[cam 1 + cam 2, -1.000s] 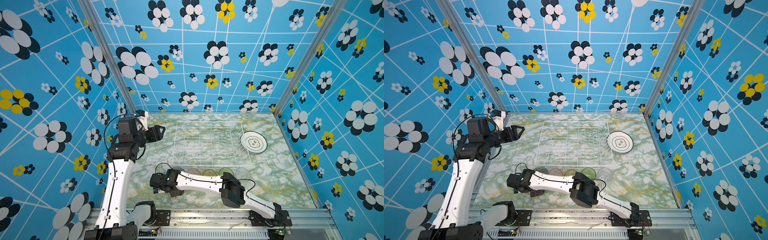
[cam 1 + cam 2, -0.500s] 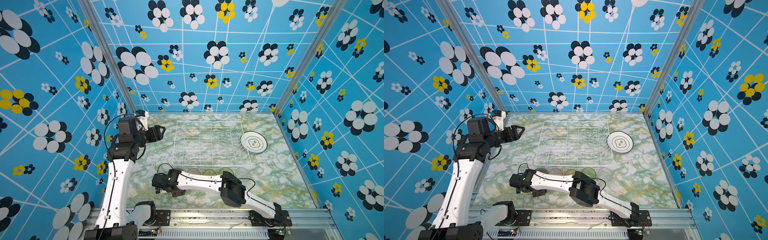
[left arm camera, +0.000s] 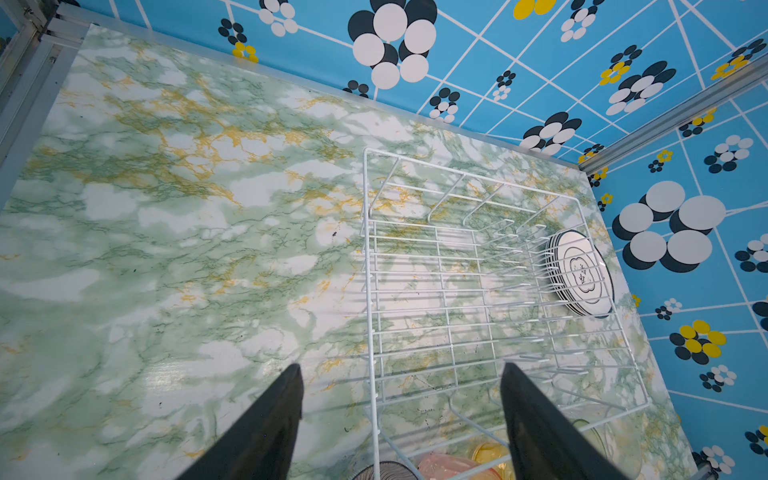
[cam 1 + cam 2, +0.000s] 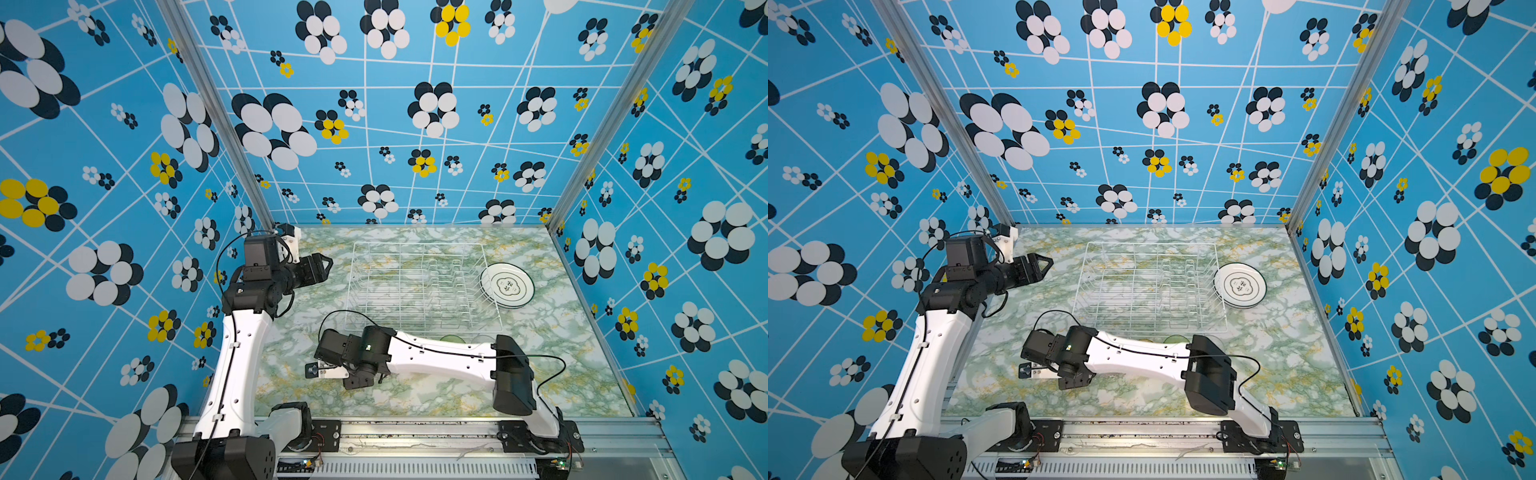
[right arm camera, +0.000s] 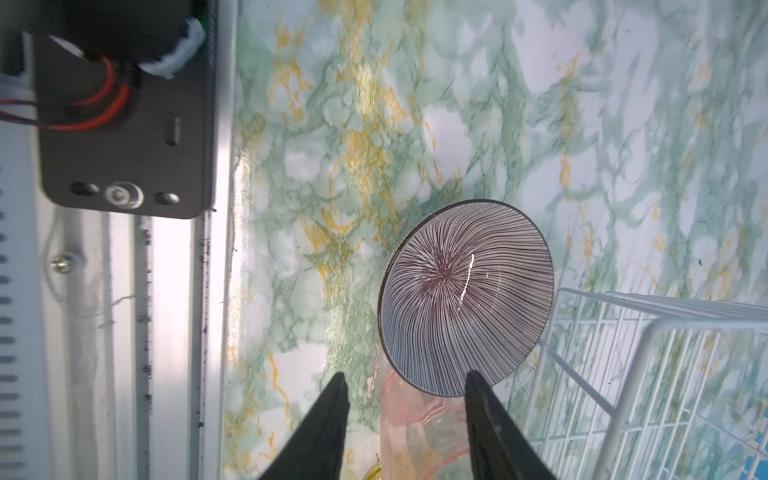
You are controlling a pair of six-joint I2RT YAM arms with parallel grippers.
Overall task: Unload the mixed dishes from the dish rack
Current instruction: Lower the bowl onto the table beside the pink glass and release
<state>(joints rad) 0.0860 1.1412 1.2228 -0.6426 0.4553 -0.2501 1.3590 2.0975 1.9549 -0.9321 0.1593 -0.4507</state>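
Both top views, lower centre: table (image 4: 552, 324) in marble print, pale green and white with yellow veins. Around it the walls (image 4: 374, 124) are bright blue with thin white crossing lines and flower clusters, mostly black-and-white, some yellow-and-black. Mid-frame the dish rack (image 4: 417, 244) is plain white wire. Right of it the plates (image 4: 507, 286) are white with a dark rim and a dark scalloped emblem in the middle. Right wrist view: bowl (image 5: 465, 297) is white with fine dark purple stripes radiating from the centre and a dark rim; tumbler (image 5: 419, 424) is clear pink. The left arm (image 4: 241, 353) and right arm (image 4: 436, 363) have white shells and black joints.
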